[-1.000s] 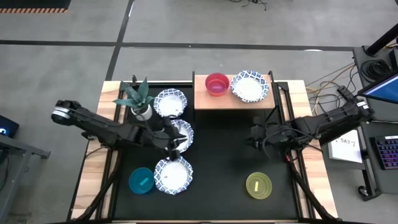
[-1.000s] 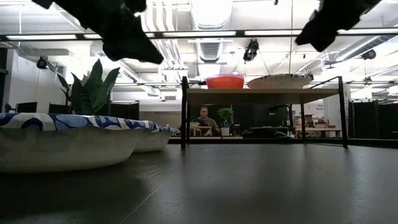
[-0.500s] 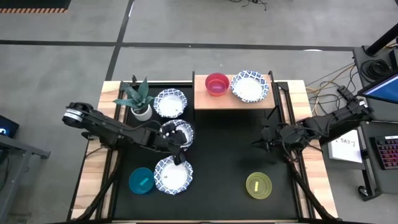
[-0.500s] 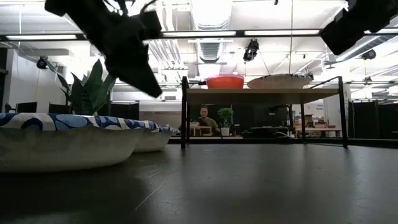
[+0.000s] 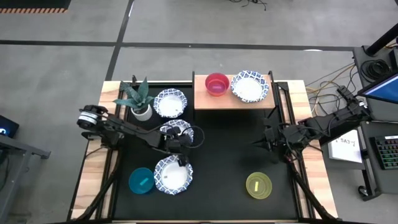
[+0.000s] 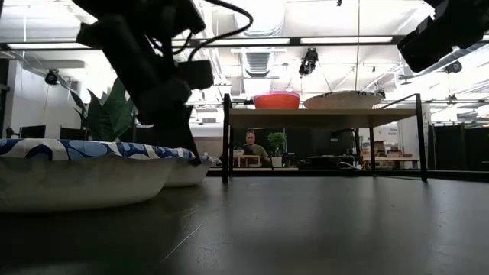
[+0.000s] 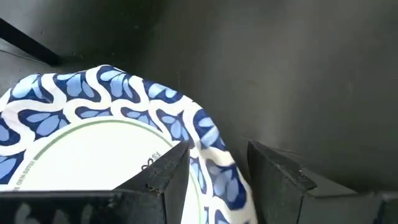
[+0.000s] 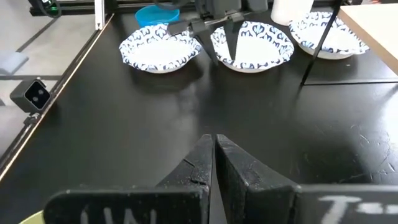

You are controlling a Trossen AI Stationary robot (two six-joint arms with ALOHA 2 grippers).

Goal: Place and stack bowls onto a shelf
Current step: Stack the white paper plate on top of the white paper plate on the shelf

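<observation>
Three white blue-rimmed bowls rest on the black table: far (image 5: 171, 102), middle (image 5: 177, 132) and near (image 5: 173, 176). My left gripper (image 5: 181, 145) is open and low over the middle bowl's near rim (image 7: 211, 158). One finger (image 7: 163, 180) stands inside the bowl and the other (image 7: 277, 180) outside; I see no touch. The shelf (image 5: 233, 98) carries a red bowl (image 5: 217, 84) and a white bowl (image 5: 250, 87). A teal bowl (image 5: 141, 180) and a yellow-green bowl (image 5: 259, 185) sit near the front. My right gripper (image 5: 264, 142) is shut above bare table at the right.
A potted spiky plant (image 5: 138, 99) stands at the far left beside the far bowl. The shelf's thin dark legs (image 6: 226, 137) rise from the table's far part. Bare black tabletop (image 5: 230, 155) lies between the two arms. A person sits in the room behind (image 6: 250, 145).
My left gripper has come down from well above the table to the middle bowl's rim, shifting a little toward the table's right edge. My right gripper has drawn back slightly toward the right edge, still shut. The bowls have kept their places.
</observation>
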